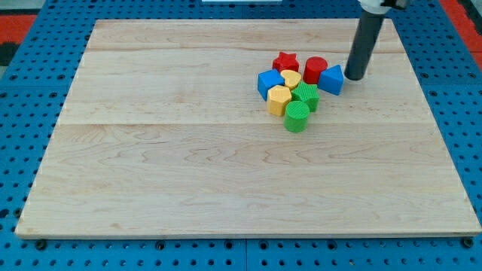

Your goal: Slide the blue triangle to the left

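tip parked on the right side of the blue triangle

my tip (355, 77) is sitting on the wooden board (188, 165) at the view's upper right, just beside the right edge of the blue triangle (331, 79), touching or nearly so; can't tell which from this angle. the rod is coming down from the view's top edge, leaning slightly, upper end further right than the tip. there's no claw on this rig, just the bare rod, so nothing is being clamped or spread.

the blue triangle is lying at the right end of the block cluster, in the board's upper right quarter. directly on its left, the red cylinder (315, 69) is touching it or just beside it, sitting right in the leftward path. further left, the red star (285, 62) is at the top of the cluster, the yellow heart (291, 78) below it, and the blue cube (269, 83) at the cluster's left end. the yellow hexagon (279, 98) is sitting below the heart. two green blocks are closing the bottom: a green star-like block (305, 95), shape hard to make out, and a green cylinder (296, 118) lowest of all. blocks are packed tight, mostly touching.

the rod's upper end and the arm are cut off by the view's top edge. the blue pegboard table (45, 15) is showing around the board.
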Available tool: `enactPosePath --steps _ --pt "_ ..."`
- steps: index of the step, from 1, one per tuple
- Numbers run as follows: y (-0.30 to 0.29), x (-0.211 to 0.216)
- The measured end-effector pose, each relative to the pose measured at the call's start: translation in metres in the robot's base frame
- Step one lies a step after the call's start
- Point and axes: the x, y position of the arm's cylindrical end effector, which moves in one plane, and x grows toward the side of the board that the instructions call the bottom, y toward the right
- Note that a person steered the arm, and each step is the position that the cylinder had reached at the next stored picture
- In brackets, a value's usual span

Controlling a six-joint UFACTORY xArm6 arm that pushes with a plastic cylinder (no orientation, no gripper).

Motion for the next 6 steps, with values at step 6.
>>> enactPosePath --steps 6 --pt "-0.079 0.03"
